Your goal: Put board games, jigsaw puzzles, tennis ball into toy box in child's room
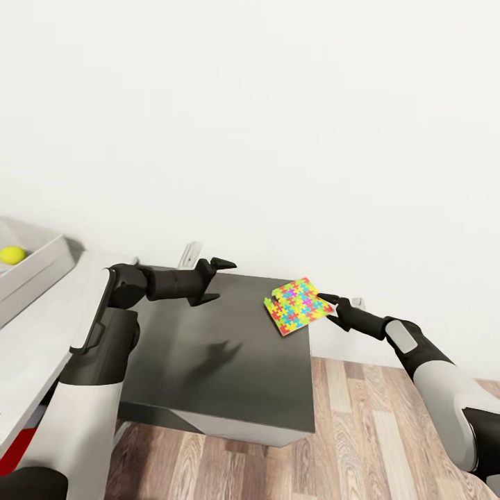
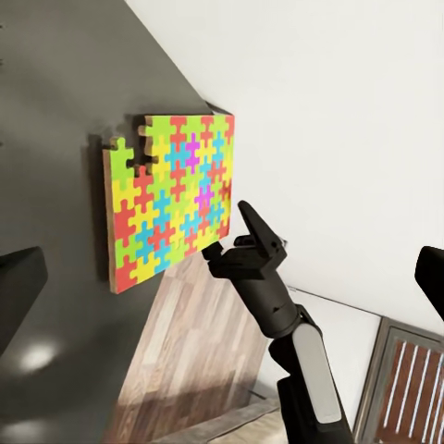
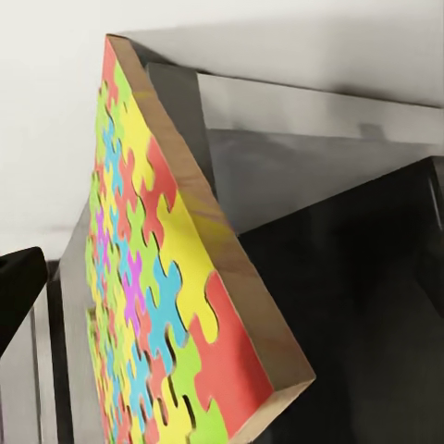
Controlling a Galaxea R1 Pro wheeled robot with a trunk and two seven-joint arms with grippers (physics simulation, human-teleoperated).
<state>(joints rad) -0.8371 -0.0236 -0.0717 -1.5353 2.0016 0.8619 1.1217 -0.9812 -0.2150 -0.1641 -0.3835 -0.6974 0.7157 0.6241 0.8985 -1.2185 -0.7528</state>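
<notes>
At the far left of the head view, the tennis ball (image 1: 12,255) already lay inside the toy box (image 1: 43,260), a light-grey tray on the pale top of the bench (image 1: 35,340). Just right of it, the left end effector (image 1: 214,280) hovered over the lower dark corner section (image 1: 229,361), its fingers spread and holding nothing.

Further right, a jigsaw puzzle (image 1: 298,305) was tilted over the far right corner of that dark section, part of it jutting past the edge over the wooden floor (image 1: 389,430). In the left wrist view the puzzle (image 2: 171,199) showed a gap at one corner where pieces were missing or loose.

At the right, the right end effector (image 1: 330,306) had its fingertips at the puzzle's overhanging edge. Whether it actually gripped the puzzle could not be told; the right wrist view showed the puzzle's (image 3: 185,277) edge very close.

The likely risk was a shallow pinch on a thin overhanging square: it could slip and drop to the floor.
</notes>
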